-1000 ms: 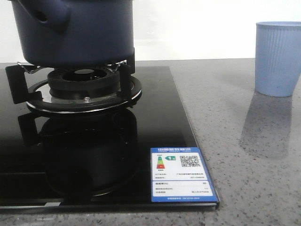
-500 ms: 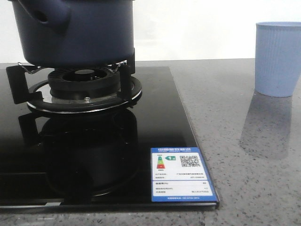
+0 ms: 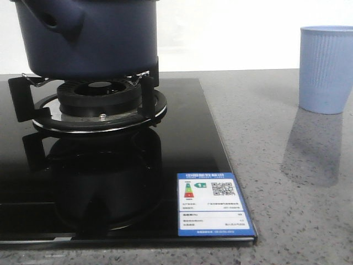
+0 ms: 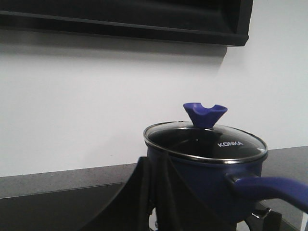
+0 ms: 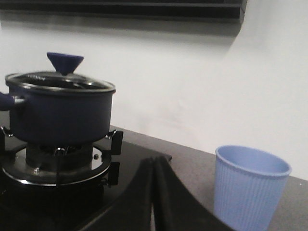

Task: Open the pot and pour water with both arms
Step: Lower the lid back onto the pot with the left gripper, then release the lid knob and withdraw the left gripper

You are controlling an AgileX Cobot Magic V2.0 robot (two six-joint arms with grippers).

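The dark navy pot (image 3: 94, 38) stands on the burner at the back left, its stubby holed handle (image 3: 55, 19) facing me. In the left wrist view the pot (image 4: 207, 183) carries a glass lid (image 4: 211, 144) with a blue knob (image 4: 204, 113); a long handle (image 4: 269, 187) sticks out sideways. My left gripper (image 4: 155, 166) is shut and empty, close in front of the pot's side. My right gripper (image 5: 154, 166) is shut and empty, over the stove's edge between the pot (image 5: 62, 115) and the light blue cup (image 5: 250, 187). Neither gripper shows in the front view.
The light blue ribbed cup (image 3: 325, 69) stands on the grey counter (image 3: 287, 193) at the back right. The black glass stove (image 3: 182, 138) has a metal trivet (image 3: 99, 105) and an energy sticker (image 3: 212, 204) at its front corner. A dark hood (image 4: 144, 19) hangs above.
The pot and its trivet have shifted very slightly to the right in the front view. The cup has not moved.
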